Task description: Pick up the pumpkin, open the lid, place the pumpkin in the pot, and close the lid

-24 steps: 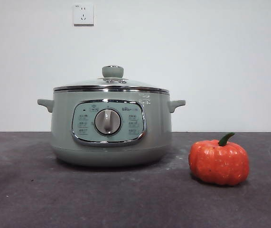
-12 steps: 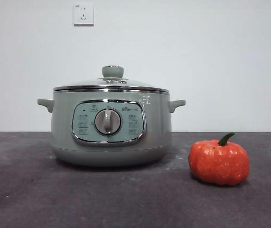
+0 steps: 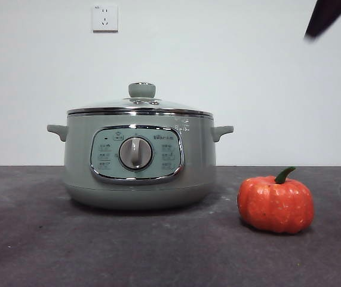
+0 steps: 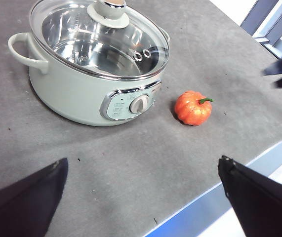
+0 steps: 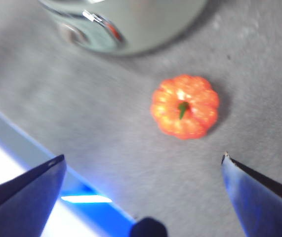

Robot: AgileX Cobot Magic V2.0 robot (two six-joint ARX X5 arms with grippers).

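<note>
The right gripper (image 5: 141, 160) hangs high above the pumpkin (image 5: 184, 106), jaws spread wide and holding nothing; in the front view it shows only as a dark tip at the top right corner. The left gripper (image 4: 141, 165) waits further back, also spread and empty. The pumpkin sits upright on the dark table (image 3: 158, 251), stem (image 3: 284, 174) curving up and rightward. Beyond it, to the left, stands the pot (image 3: 139, 156), its lid (image 3: 140, 106) seated level, knob on top.

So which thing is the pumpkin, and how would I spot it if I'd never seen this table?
Find the big pale green pot with the glass lid on the dark grey table. Beside the pot, apart from it and towards the side its dial faces, sits the pumpkin. It is the only small, shiny orange thing there, ribbed, with a curved green stem.
</note>
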